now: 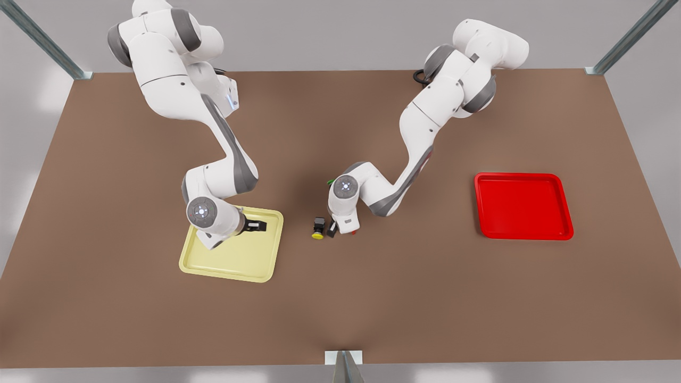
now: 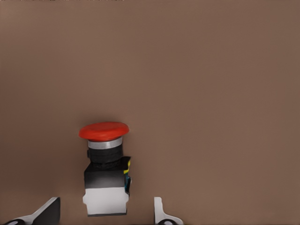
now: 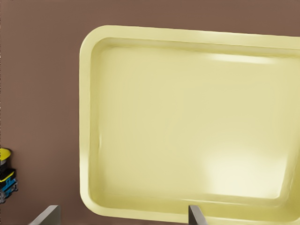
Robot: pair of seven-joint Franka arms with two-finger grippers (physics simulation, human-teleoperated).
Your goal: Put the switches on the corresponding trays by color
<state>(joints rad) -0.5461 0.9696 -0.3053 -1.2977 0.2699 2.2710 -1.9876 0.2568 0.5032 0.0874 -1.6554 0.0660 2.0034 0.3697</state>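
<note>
My left tool [image 2: 107, 213] spreads released around the red-capped push-button switch [image 2: 105, 166]; my right tool [image 3: 123, 216] hovers, released, above the pale yellow plastic tray [image 3: 89, 154].

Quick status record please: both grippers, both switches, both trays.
left gripper: open, fingers either side of the red switch
right gripper: open, above the yellow tray
red switch: on its side on table, not gripped
yellow switch: on table, beside left gripper
yellow tray: no switch in it
red tray: no switch in it
switches placed: none
</note>
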